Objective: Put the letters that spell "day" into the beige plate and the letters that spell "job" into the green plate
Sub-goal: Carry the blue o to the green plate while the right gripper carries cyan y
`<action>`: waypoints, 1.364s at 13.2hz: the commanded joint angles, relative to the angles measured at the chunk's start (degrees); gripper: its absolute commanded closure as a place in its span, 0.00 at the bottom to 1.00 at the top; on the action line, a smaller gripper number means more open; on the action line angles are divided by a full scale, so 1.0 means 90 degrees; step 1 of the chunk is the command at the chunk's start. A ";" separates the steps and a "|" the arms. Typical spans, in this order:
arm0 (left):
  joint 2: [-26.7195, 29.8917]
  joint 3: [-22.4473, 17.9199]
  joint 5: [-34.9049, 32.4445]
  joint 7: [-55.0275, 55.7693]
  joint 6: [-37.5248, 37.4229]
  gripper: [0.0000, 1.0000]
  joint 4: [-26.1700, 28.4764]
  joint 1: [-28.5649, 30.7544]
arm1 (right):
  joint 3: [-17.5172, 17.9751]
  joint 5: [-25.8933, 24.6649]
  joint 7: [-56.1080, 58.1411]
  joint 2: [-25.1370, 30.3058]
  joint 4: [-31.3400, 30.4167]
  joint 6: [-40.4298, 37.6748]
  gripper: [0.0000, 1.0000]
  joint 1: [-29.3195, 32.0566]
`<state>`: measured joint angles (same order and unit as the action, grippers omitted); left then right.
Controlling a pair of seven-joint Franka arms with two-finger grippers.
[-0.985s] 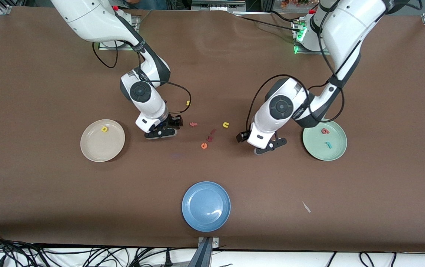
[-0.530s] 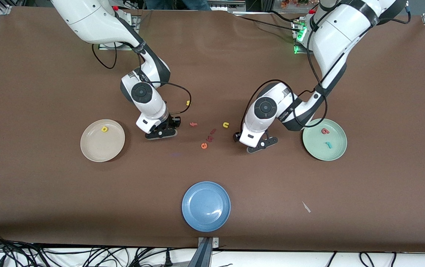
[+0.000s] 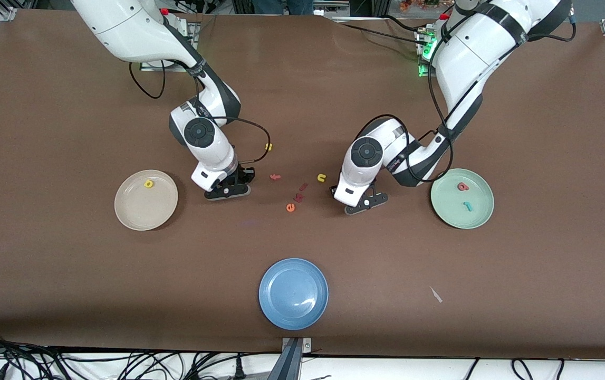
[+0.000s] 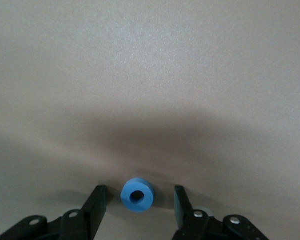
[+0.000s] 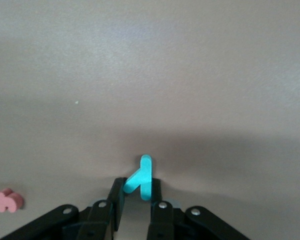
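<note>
At the right arm's end of the table, the round cream-beige plate (image 3: 134,212) held 1 small yellow foam letter (image 3: 149,183). Beside it, nearer the middle, the right gripper (image 5: 138,189) sat low on the brown table cover (image 3: 70,132). Over the last second its fingers had gone from spread to pressed together on the teal foam "y" (image 5: 141,178). So pick 2 of 3 for "day" looked secured, lift and carry to the beige plate next.

The "y" lay flat in the pinch. Its long stroke ran out from the fingertips, slightly tilted, with the short branch slanting toward 1 finger.

Mid-table lay loose letters: a yellow "s" (image 3: 268,147), a coral "f" (image 3: 275,177), 2 dark red bits (image 3: 300,192), an orange "e" (image 3: 290,207) and a yellow "n" (image 3: 322,178). None belonged to either word. No green letter was visible.

Next along, the left gripper (image 3: 364,203) had travelled from beside the pale mint-green plate (image 3: 479,220) toward those letters. It had come down around the blue foam ring "o" (image 4: 138,195). Its fingers had narrowed but stood spread, with a gap on each side of the ring, so no grip yet.

The "o" lay flat, hole upward, with no long axis to align.

The green plate held a coral letter (image 3: 462,186) and a teal "j" (image 3: 468,206), so the "o" would finish "job". Nearest the front camera sat a blue plate (image 3: 281,306), unused.
</note>
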<state>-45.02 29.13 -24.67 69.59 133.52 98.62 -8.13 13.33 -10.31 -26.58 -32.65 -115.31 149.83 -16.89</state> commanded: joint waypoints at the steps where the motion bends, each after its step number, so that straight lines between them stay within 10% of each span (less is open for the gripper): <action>1: -0.0037 -0.0053 -0.0218 0.0158 0.0008 0.59 -0.0040 -0.0053 | -0.0181 -0.0124 0.0577 0.0384 0.0029 -0.0569 0.76 0.0051; 5: -0.0027 -0.0053 -0.0218 0.0139 0.0008 1.00 -0.0050 -0.0024 | -0.0182 -0.0055 0.2595 0.1497 -0.0215 -0.1762 0.76 0.0967; 10: 0.1005 0.0122 -0.0043 -0.0270 -0.0265 1.00 -0.0148 0.0745 | -0.0561 0.0013 0.4572 0.1675 -0.0430 -0.1980 0.74 0.1750; 14: 0.1574 0.1106 0.0592 -0.2316 -0.1784 1.00 -0.0148 0.2510 | -0.0592 0.0158 0.4477 0.1665 -0.0469 -0.1969 0.20 0.1741; 18: 0.1536 0.1461 0.0505 -0.4448 -0.2610 1.00 0.0222 0.3754 | -0.0534 0.0540 0.3991 0.1617 -0.0450 -0.1979 0.14 0.1682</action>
<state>-31.02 41.18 -20.81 36.26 110.00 96.88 22.71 8.09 -6.82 12.74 -18.53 -118.61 131.55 -1.26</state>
